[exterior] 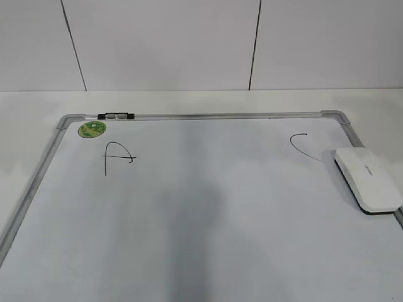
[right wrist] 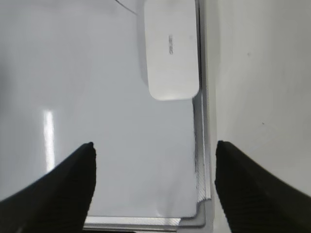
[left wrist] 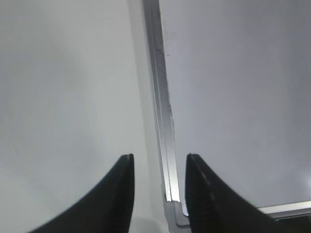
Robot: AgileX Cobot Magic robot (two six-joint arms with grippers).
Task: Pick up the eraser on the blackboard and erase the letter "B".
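The blackboard [exterior: 208, 116] lies flat on the table. The white eraser [exterior: 367, 179] rests on it at its right edge, below a black "C" [exterior: 303, 146]. A black "A" [exterior: 116, 157] is at the left. No letter "B" shows; the board between "A" and "C" is blank. Neither gripper shows in the exterior view. My right gripper [right wrist: 154, 144] is open and empty over the board's near right corner [right wrist: 201, 160], with the eraser [right wrist: 171, 48] ahead of it. My left gripper [left wrist: 159, 158] is open and empty, straddling the board's left frame rail [left wrist: 163, 111] near a corner.
A small green round sticker [exterior: 92, 129] sits at the board's far left corner. A black and silver clip [exterior: 116, 116] is on the top frame rail. White table surrounds the board, with a panelled wall behind.
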